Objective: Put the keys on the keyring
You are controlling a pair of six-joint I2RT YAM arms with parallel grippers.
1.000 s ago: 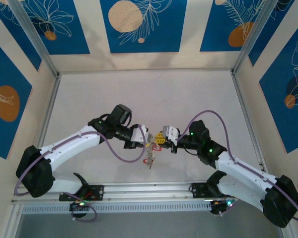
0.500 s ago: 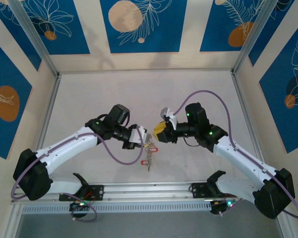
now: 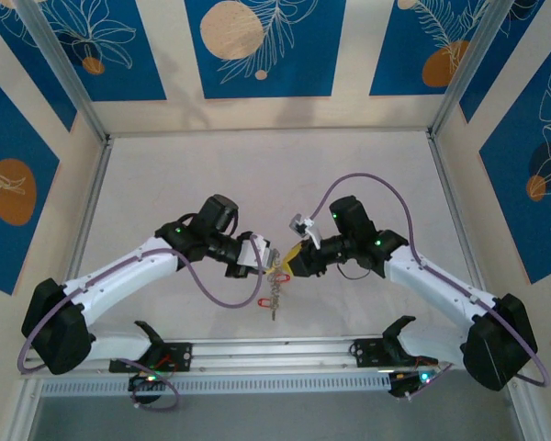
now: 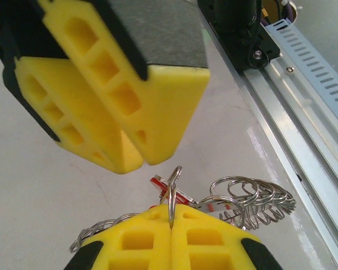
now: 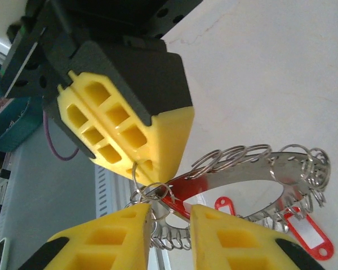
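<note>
The keyring (image 5: 253, 170) hangs off the table (image 3: 349, 184) between the two arms, near the table's front edge, a flat silvery band with small wire loops crowded along its rim. On its left side, the left gripper (image 4: 171, 219) has its yellow fingers pressed fully together on the keyring, pinching one thin loop that stands upright out of the seam between them. That pinch carries the whole ring, so the step in hand looks like threading or adjusting a key against a steadied ring. To do it well, the left arm should hold firm and motionless while the other side does the fine work. Any twist could let the slim wire slip out of the seam. The keys (image 5: 304, 235) show mostly as red tags with pale windows dangling below the band. Whether they are already threaded onto a loop I cannot tell. The approaching fingers should aim at a single loop, not the crowded cluster, and should close slowly enough that neighbouring loops are not caught with it. On the right, the right gripper (image 5: 170, 214) stands partly open, a clear gap between its fingertips, poised tip to tip with the left one. It clamps nothing. A wire loop lies against or just beside one fingertip (image 5: 136, 216), and the band's red-backed edge shows through the gap.
</note>
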